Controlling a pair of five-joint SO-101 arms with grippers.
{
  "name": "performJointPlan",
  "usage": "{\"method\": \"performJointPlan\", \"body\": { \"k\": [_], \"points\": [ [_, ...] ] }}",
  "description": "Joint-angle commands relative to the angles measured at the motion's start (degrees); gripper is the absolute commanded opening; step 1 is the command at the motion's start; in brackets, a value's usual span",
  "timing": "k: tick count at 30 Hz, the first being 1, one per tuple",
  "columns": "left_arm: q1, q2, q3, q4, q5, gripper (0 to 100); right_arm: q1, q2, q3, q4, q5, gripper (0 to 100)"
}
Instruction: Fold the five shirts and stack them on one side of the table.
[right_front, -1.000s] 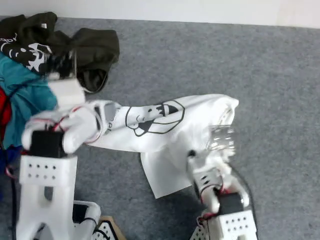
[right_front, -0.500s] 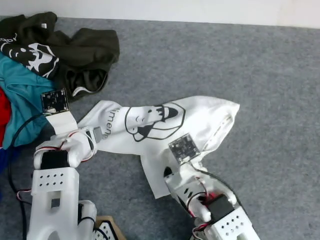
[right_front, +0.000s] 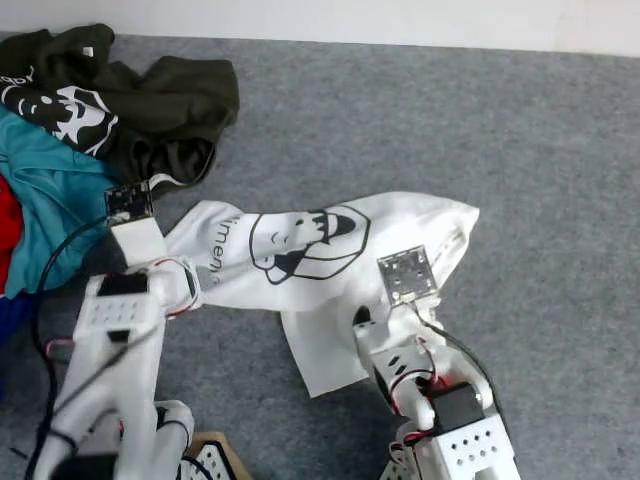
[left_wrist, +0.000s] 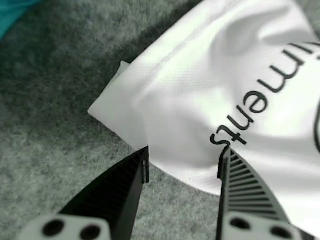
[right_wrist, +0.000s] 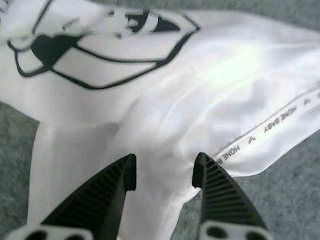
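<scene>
White shirt (right_front: 330, 250) lies crumpled mid-surface (right_front: 520, 130), long axis left-right, one arm at each end. Left claw (left_wrist: 183, 156) is open, straddling the left hem corner; right claw (right_wrist: 165, 160) is open above folds toward the right end. High view gives the axis; wrist views give the jaw gaps.

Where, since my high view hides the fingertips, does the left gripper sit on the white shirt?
Observer: The left gripper is open. Its tips straddle the rounded edge of the white shirt, just beside the black lettering.
Operator: And the right one?
Observer: The right gripper is open as well. It is over creased white cloth next to a printed seam tape, and no cloth looks pinched.
</scene>
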Motion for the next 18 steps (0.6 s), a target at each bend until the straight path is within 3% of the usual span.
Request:
{"method": "performJointPlan", "body": {
  "k": [1, 7, 18],
  "points": [
    [1.5, 8.3, -6.9, -1.1, 0.4, 22, -0.6, 0.0, 1.4, -2.9, 0.7, 19.4],
    [6.3, 19.4, -17.8, -1.1, 0.4, 0, -0.5, 0.0, 3.6, -5.6, 0.7, 19.4],
    [15.6, 32.9, -38.9, -1.1, 0.6, 1, 1.6, -0.3, 3.6, -5.6, 0.4, 19.4]
  ]
}}
